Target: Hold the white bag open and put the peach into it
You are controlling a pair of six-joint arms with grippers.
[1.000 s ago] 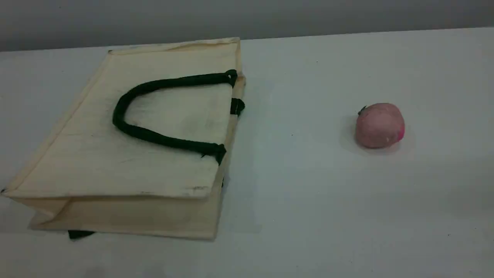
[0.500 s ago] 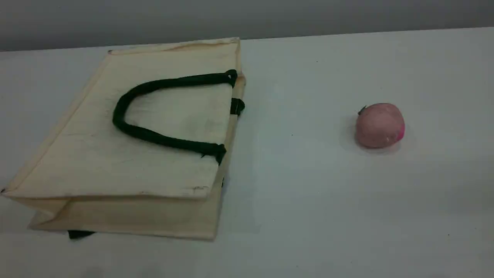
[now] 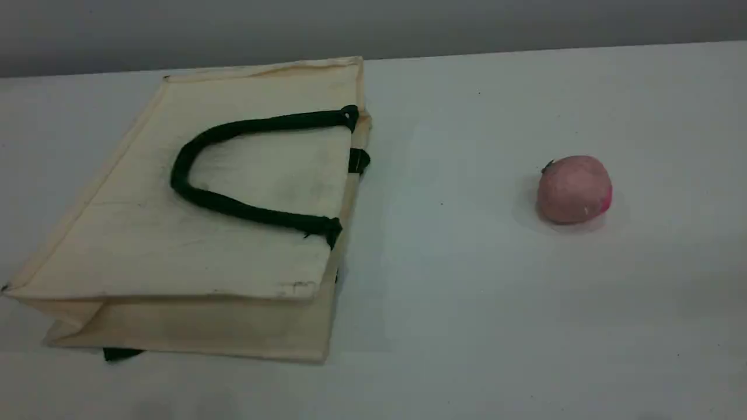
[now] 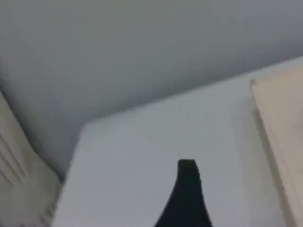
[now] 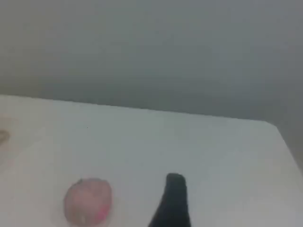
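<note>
L claw (image 4: pixel 188 171): only one dark fingertip shows in its wrist view, over bare table (image 4: pixel 142 156), nothing against it. Jaws released, wide apart, holding nothing. White bag (image 4: pixel 283 124) sits to the right of that tip and a bit ahead, clearly apart from it. Only the bag's cream corner and edge get into that view, blurred.

R claw (image 5: pixel 174 185): again one dark fingertip, nothing between or on it, jaws released and wide, no grip. Peach (image 5: pixel 88 200) lies to the left of the tip, near but not touching, approx level with it, on the table w/ its brighter pink patch toward the lower right.

Scene view: bag (image 3: pixel 192 233) lies flat on its side at the table's left. Its mouth edge faces right toward the peach (image 3: pixel 574 189), which is well apart from it on the right half of the table. Dk green rope handle (image 3: pixel 257 123) rests in a loop on the bag's top face. A green tab (image 3: pixel 358 160) sticks out at the mouth edge, and another green bit (image 3: pixel 121 353) pokes from under the near left corner. Faint grey smudges on the fabric. The peach's tiny dark stem points up-left.
</note>
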